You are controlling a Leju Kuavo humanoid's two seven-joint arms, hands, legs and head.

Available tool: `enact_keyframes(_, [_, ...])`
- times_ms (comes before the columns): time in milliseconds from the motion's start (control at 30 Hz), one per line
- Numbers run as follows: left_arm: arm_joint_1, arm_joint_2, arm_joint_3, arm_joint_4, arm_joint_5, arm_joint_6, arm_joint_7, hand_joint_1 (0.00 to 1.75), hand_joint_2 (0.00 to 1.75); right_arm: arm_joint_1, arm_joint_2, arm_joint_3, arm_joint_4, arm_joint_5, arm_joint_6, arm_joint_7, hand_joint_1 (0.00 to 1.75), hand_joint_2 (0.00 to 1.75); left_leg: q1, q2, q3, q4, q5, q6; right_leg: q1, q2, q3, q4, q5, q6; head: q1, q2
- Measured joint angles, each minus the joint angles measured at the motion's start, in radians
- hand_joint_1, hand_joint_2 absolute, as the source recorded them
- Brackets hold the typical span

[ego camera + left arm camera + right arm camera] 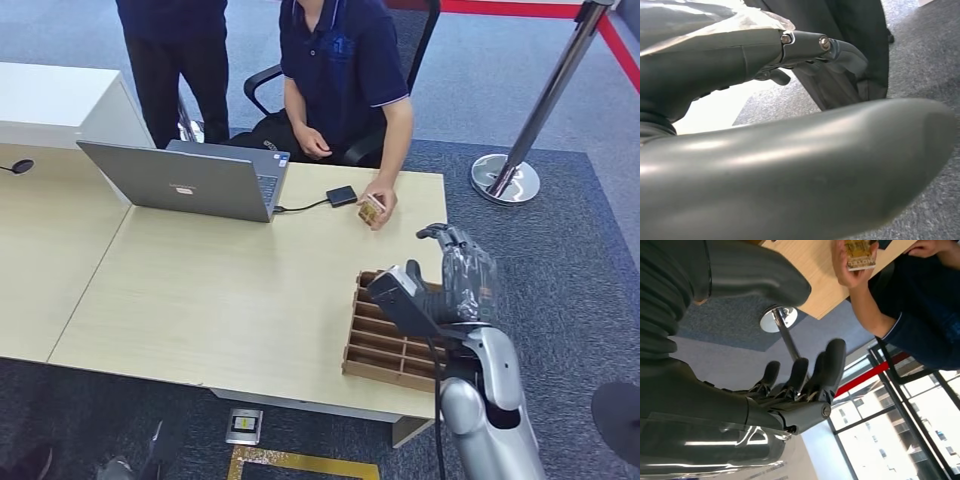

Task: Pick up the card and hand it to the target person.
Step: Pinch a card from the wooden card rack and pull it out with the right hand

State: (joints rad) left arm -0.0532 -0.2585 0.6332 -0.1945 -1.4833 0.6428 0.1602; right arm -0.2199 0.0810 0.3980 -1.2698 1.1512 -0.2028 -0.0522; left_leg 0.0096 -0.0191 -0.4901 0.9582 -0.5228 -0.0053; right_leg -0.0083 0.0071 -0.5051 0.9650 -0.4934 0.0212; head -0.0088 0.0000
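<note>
Head view, person's hand half-hiding card

Even bright light — window glare, near parts blurred.

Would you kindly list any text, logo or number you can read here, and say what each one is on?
None can be read with certainty.
Card in the seated person's hand: dark print, too blurred.
Laptop lid: small logo, too small.
Floor box: yellow label, unreadable.

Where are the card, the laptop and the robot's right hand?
card [370, 210], head view, its face between the person's fingers
laptop [181, 182], head view, lid's back
right hand [453, 275], head view, its middle
</note>
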Motion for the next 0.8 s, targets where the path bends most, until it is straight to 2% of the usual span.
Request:
enact_keyframes(233, [0.0, 0.0, 0.0, 0.0, -0.001, 0.0, -0.001, 0.0, 0.0, -0.025, -0.025, 0.035, 0.028, -0.011, 0.024, 0.009, 1.23, 1.75, 0.0, 0.0, 0.0, 0.0, 0.0, 0.0, 0.0, 0.0, 0.0, 0.0, 0.0, 0.0, 0.0, 0.0])
enact_keyframes(400, [0.0, 0.0, 0.0, 0.001, -0.006, -0.002, -0.001, 0.0, 0.0, -0.026, -0.037, 0.045, 0.048, -0.015, 0.023, 0.027, 1.07, 1.75, 0.0, 0.0, 0.0, 0.0, 0.0, 0.0, 0.0, 0.0, 0.0, 0.0, 0.0, 0.0, 0.0, 0.0])
enact_keyframes(567, [0.0, 0.0, 0.0, 0.002, -0.011, -0.003, -0.005, 0.0, 0.0, -0.024, -0.044, 0.055, 0.066, -0.001, 0.017, 0.055, 0.67, 1.75, 0.0, 0.0, 0.0, 0.0, 0.0, 0.0, 0.0, 0.0, 0.0, 0.0, 0.0, 0.0, 0.0, 0.0])
enact_keyframes(667, [0.0, 0.0, 0.0, 0.003, -0.013, -0.004, -0.006, 0.0, 0.0, -0.024, -0.047, 0.059, 0.076, 0.024, 0.012, 0.083, 0.6, 1.75, 0.0, 0.0, 0.0, 0.0, 0.0, 0.0, 0.0, 0.0, 0.0, 0.0, 0.0, 0.0, 0.0, 0.0])
enact_keyframes(800, [0.0, 0.0, 0.0, 0.003, -0.013, -0.007, -0.006, 0.0, 0.0, -0.024, -0.048, 0.067, 0.09, 0.055, 0.005, 0.119, 0.62, 1.75, 0.0, 0.0, 0.0, 0.0, 0.0, 0.0, 0.0, 0.0, 0.0, 0.0, 0.0, 0.0, 0.0, 0.0])
